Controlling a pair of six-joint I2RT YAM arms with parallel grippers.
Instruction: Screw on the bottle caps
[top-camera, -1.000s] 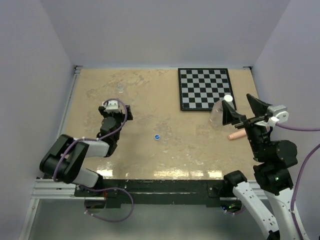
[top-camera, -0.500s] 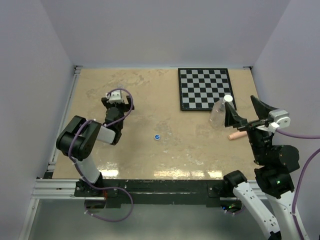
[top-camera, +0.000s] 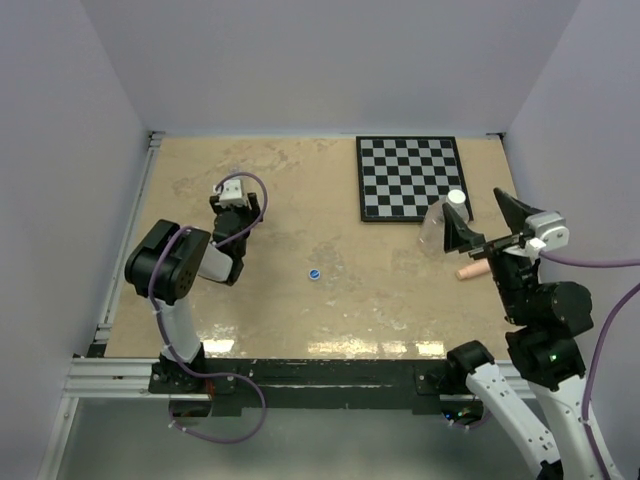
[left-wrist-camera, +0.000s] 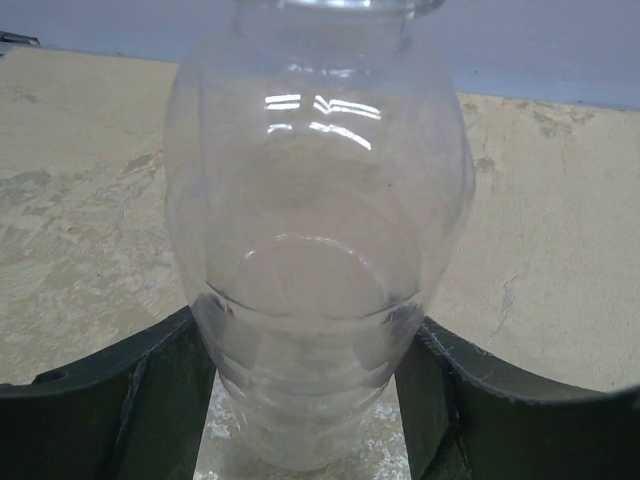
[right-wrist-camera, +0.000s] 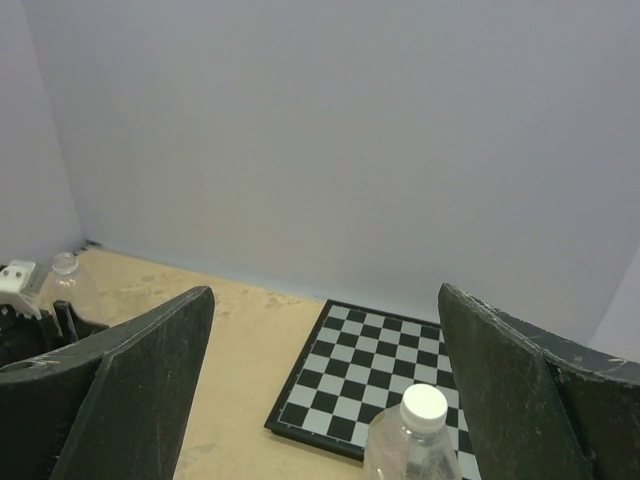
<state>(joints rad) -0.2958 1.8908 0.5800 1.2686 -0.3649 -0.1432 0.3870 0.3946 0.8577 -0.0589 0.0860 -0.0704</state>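
The short clear bottle (left-wrist-camera: 318, 180) stands upright with its mouth uncapped. My left gripper (left-wrist-camera: 305, 322) is shut on its lower body, both fingers pressed to its sides. From above, that gripper (top-camera: 238, 202) covers most of the bottle. The blue cap (top-camera: 314, 273) lies alone on the table centre. The taller bottle (top-camera: 438, 228) stands by the chessboard's near right corner with the white cap (top-camera: 456, 197) on its neck. My right gripper (top-camera: 487, 222) hovers open just right of it, holding nothing. In the right wrist view the white cap (right-wrist-camera: 424, 403) sits below the spread fingers.
A black and white chessboard (top-camera: 410, 178) lies at the back right. A pinkish stick (top-camera: 470, 270) rests on the table under the right gripper. Grey walls close in the left, back and right sides.
My left arm stretched forward to the short bottle and its jaws closed from wide open onto it. The right gripper shifted only slightly and stayed open.
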